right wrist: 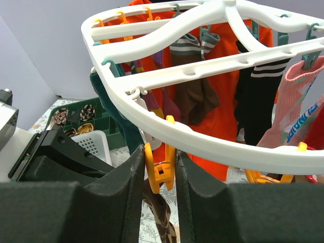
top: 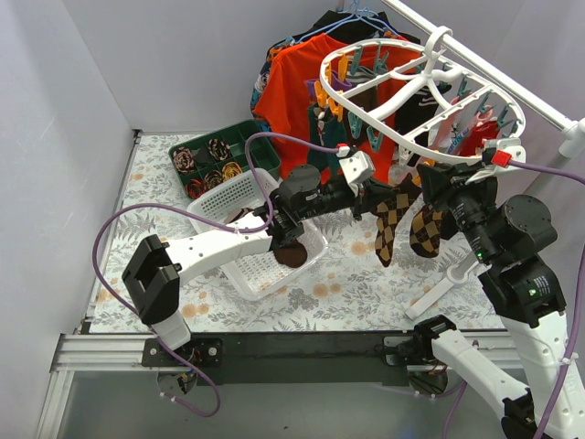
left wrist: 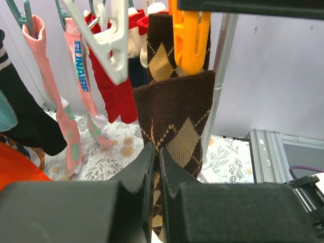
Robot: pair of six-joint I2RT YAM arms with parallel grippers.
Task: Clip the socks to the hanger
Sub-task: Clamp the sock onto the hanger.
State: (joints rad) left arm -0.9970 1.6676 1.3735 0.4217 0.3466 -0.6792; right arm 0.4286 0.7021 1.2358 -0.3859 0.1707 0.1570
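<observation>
Several socks (right wrist: 255,101) already hang from the hanger (right wrist: 212,140), so the job looks well advanced. In the white basket (top: 228,197) lies a dark item (top: 291,254), perhaps a sock left to do. One argyle sock (left wrist: 177,116) is mid-step. The left gripper (left wrist: 156,167) pinches it tight, its cuff just under the orange clip (left wrist: 190,40), not yet clipped. The right gripper (right wrist: 159,157) squeezes that clip from both sides.

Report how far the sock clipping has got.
Done: a pink sock and a striped black sock hang from the hanger. In hand: left gripper shut on a brown argyle sock, cuff just under the orange clip the right gripper pinches. Left: clip that cuff; a dark sock seemingly waits in the white basket.
</observation>
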